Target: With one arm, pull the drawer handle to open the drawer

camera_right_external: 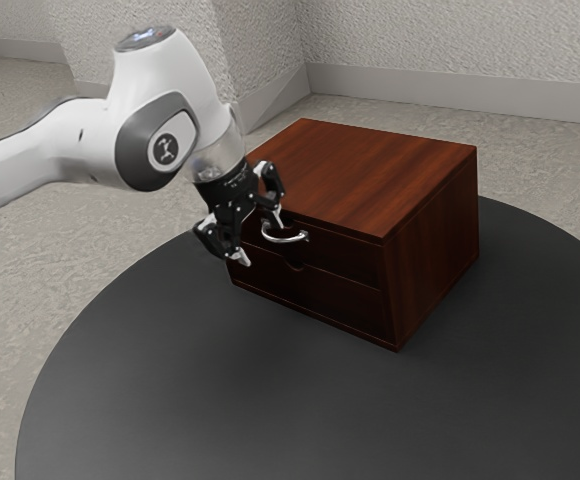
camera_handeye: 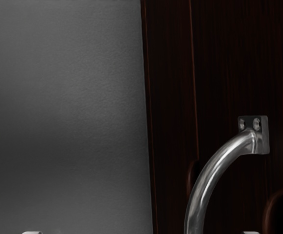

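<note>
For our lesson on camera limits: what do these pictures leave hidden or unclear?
Curved silver metal handle: second mount cut off by the wrist view's edge.
Black two-finger tool: contact with the handle too small to judge, exterior view.
Dark wooden box: back faces away, exterior view.

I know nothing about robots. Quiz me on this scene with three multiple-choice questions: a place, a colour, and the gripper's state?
1. Where does the wooden cabinet stand?
A) on the floor
B) on the round black table
C) on a shelf
2. What colour is the drawer handle?
A) silver
B) red
C) yellow
3. How is the gripper?
A) shut on a cup
B) open
C) folded away

Answers: 1 B, its base rests on that table; 2 A, the curved bar is shiny metal; 3 B, its jaws stand spread apart beside the handle.
</note>
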Robot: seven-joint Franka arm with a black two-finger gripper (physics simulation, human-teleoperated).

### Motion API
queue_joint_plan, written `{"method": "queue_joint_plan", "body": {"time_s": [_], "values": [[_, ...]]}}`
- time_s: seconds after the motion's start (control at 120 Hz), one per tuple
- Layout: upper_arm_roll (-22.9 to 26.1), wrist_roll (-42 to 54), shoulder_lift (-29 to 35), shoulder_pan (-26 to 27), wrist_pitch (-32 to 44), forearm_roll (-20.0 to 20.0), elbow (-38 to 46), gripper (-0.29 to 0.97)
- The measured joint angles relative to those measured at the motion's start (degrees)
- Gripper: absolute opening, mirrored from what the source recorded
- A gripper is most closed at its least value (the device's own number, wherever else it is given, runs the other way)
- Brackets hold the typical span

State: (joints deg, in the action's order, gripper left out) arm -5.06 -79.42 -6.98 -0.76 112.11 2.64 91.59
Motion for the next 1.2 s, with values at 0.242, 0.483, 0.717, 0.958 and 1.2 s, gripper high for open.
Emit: {"method": "queue_joint_plan", "body": {"time_s": [0.242,0.483,0.717,0.958,1.2], "values": [[-0.05,0.00,0.09,-0.01,0.58,0.87,0.61,0.34],[-0.16,0.03,0.13,-0.70,0.74,1.23,0.78,0.20],[-0.22,0.00,0.60,-0.63,0.79,1.35,1.69,0.11],[-0.23,-0.03,2.80,-0.57,1.79,1.58,5.62,0.08],[-0.16,-0.08,7.09,-1.04,2.82,1.61,10.88,0.07]]}}
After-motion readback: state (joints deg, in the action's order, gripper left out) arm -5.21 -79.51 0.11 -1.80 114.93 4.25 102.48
